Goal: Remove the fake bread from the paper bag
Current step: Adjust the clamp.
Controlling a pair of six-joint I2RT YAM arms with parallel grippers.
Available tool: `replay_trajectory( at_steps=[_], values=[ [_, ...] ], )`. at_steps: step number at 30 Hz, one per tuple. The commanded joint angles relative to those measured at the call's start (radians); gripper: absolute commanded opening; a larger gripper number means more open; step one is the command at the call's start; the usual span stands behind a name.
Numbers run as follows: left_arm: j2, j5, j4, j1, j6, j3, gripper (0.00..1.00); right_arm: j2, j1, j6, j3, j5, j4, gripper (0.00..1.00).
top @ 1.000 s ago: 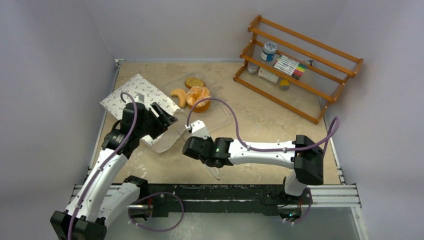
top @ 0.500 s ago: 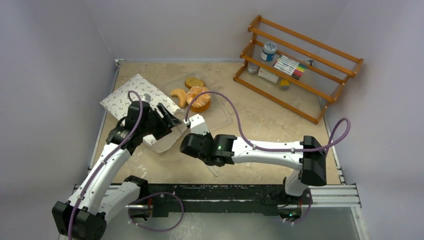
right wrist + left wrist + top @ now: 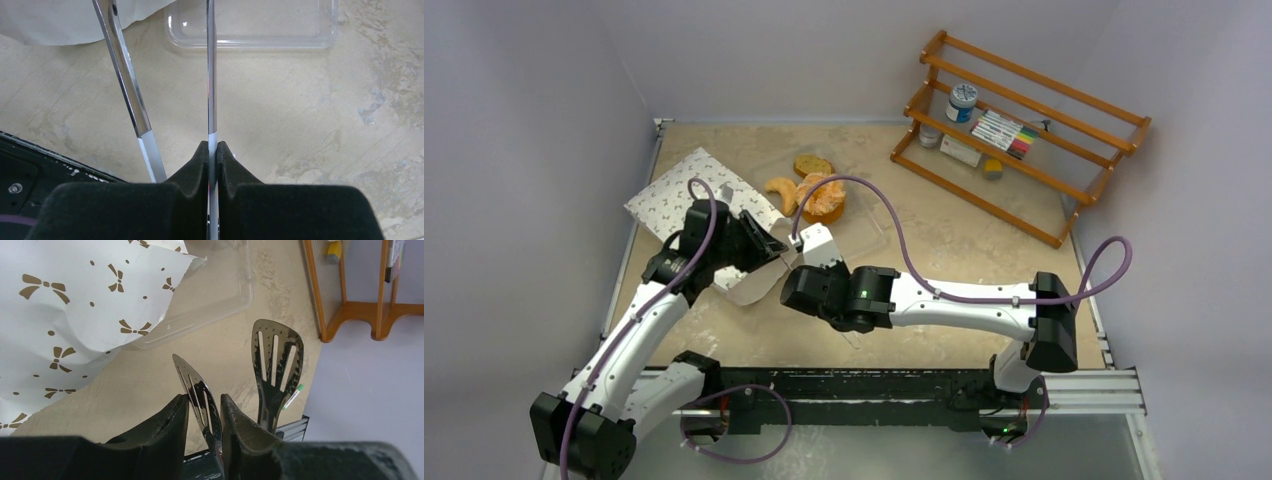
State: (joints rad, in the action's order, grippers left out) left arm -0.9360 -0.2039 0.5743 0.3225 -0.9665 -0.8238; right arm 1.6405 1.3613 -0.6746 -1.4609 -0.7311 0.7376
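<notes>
White paper with brown dragonfly marks — the paper bag — lay crumpled at the left of the beige table. At its near edge, the left gripper held its jaws close on either side of one slotted blade of the metal tongs; whether they actually pinched it could not be told. The right gripper, just to the right, was clamped tight on one thin tong arm, while the other arm splayed free beside it. Beyond both grippers, the fake bread (a croissant, an orange bun and a brown slice) sat outside the bag, just right of it, in a clear plastic tray. A wooden rack stood at the far right.
</notes>
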Motion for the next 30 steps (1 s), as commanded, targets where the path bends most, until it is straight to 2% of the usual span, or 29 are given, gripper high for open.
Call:
replay_trajectory(
  at_steps=[1, 4, 8, 17, 25, 30],
  values=[
    [0.002, -0.023, -0.056, 0.009, 0.009, 0.006, 0.22, -0.016, 0.002, -0.035, -0.069, -0.086, 0.044, 0.0],
    [0.007, -0.018, -0.055, 0.009, 0.009, 0.001, 0.07, -0.022, -0.016, -0.054, -0.078, -0.124, 0.068, 0.0],
    [0.038, 0.036, -0.033, 0.008, 0.002, -0.013, 0.0, -0.058, -0.079, -0.071, -0.068, -0.142, 0.08, 0.0],
    [0.133, 0.174, 0.093, 0.009, 0.009, -0.05, 0.0, -0.216, -0.225, -0.11, 0.032, -0.149, 0.101, 0.0],
    [0.256, 0.271, 0.244, 0.009, 0.019, -0.074, 0.0, -0.316, -0.263, -0.209, 0.096, -0.156, 0.203, 0.0],
    [0.272, 0.27, 0.214, 0.008, -0.014, -0.058, 0.0, -0.338, -0.264, -0.18, 0.093, -0.138, 0.174, 0.0]
  ],
)
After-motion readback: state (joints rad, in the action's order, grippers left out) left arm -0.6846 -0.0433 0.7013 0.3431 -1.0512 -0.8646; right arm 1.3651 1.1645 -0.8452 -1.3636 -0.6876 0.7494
